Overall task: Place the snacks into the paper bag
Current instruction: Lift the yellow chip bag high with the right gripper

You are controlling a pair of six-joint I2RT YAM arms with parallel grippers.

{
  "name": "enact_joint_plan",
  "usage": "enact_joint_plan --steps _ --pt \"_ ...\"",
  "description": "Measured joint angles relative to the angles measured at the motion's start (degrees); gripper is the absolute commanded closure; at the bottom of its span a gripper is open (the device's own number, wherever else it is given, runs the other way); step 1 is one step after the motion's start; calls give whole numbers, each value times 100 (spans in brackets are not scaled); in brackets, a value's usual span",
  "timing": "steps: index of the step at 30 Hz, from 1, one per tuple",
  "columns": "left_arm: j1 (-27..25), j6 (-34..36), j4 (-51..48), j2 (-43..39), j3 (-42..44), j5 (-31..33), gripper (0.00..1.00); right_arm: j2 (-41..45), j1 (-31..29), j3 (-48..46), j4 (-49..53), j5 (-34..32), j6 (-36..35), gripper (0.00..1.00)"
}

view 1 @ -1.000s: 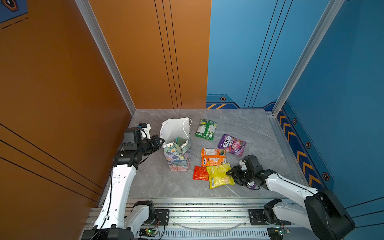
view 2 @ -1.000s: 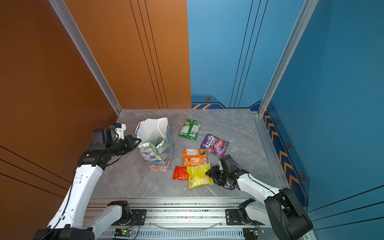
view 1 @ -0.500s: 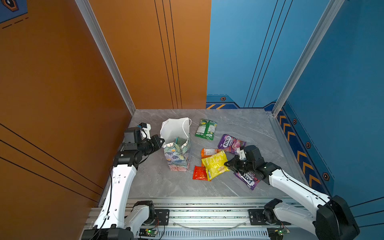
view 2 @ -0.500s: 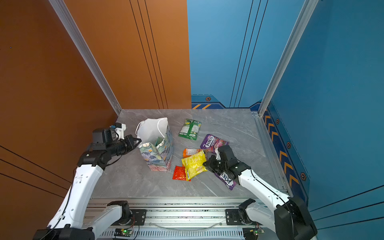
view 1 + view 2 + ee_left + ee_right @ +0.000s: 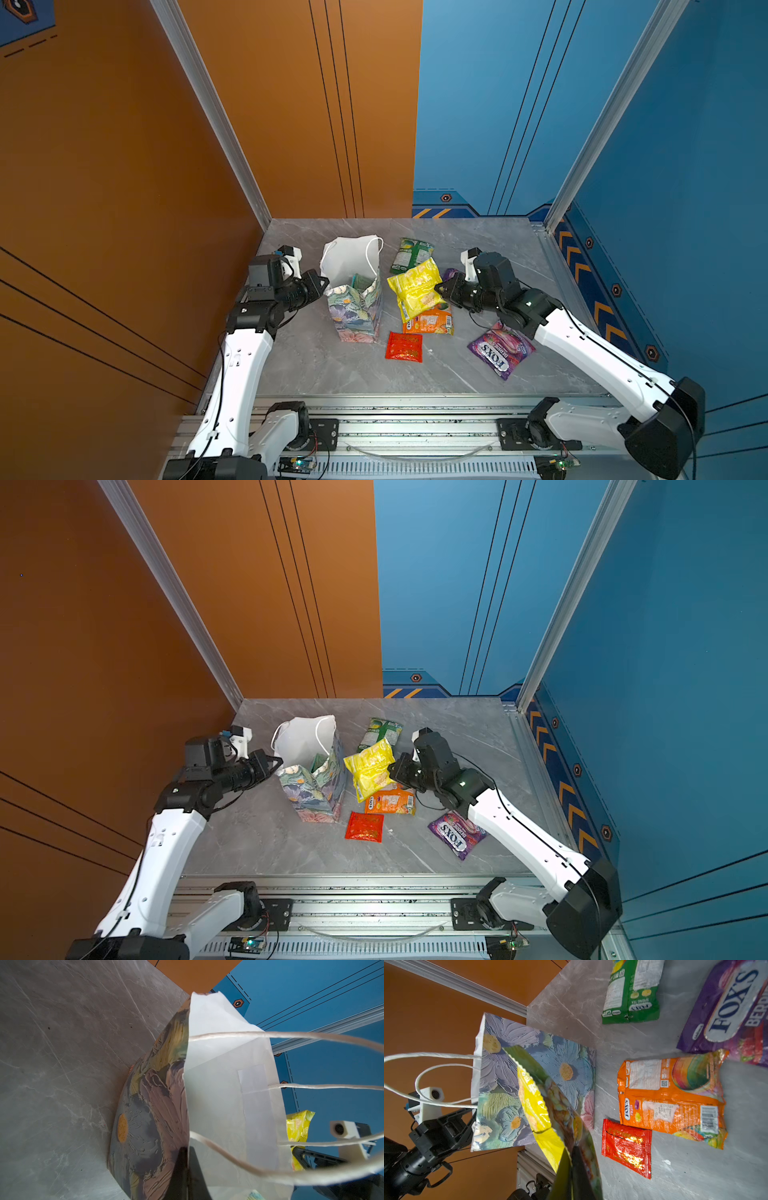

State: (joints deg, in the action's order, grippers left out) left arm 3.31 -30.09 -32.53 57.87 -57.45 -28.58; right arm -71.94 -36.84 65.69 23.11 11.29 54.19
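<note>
The floral paper bag [image 5: 355,316] [image 5: 316,791] stands upright and open, and a teal packet [image 5: 359,280] shows inside. My left gripper [image 5: 324,284] [image 5: 188,1153] is shut on the bag's near rim. My right gripper [image 5: 437,288] [image 5: 390,768] [image 5: 572,1152] is shut on the yellow packet [image 5: 415,291] [image 5: 537,1109], which hangs in the air just right of the bag's mouth. On the table lie the green [image 5: 409,255], orange [image 5: 430,323], small red [image 5: 404,347] and purple FOX'S [image 5: 500,351] packets. A second purple packet [image 5: 726,1012] lies partly hidden behind my right gripper.
An orange wall [image 5: 124,208] stands close behind my left arm and a blue wall [image 5: 665,208] rises on the right. A metal rail [image 5: 395,428] runs along the table's front edge.
My right gripper has shut on the yellow packet, lifted it off the table and carried it back and left, up to the bag. The left arm and the bag have not moved.
</note>
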Motion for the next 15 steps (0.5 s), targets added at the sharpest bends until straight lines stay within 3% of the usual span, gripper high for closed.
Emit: enact_joint_plan --steps 7,15 --pt "0 0 0 0 0 -2 100 -699 -273 2009 831 -1043 -787 100" --pt "0 0 0 0 0 0 100 -1123 -815 3141 1021 -2181 -1460 100"
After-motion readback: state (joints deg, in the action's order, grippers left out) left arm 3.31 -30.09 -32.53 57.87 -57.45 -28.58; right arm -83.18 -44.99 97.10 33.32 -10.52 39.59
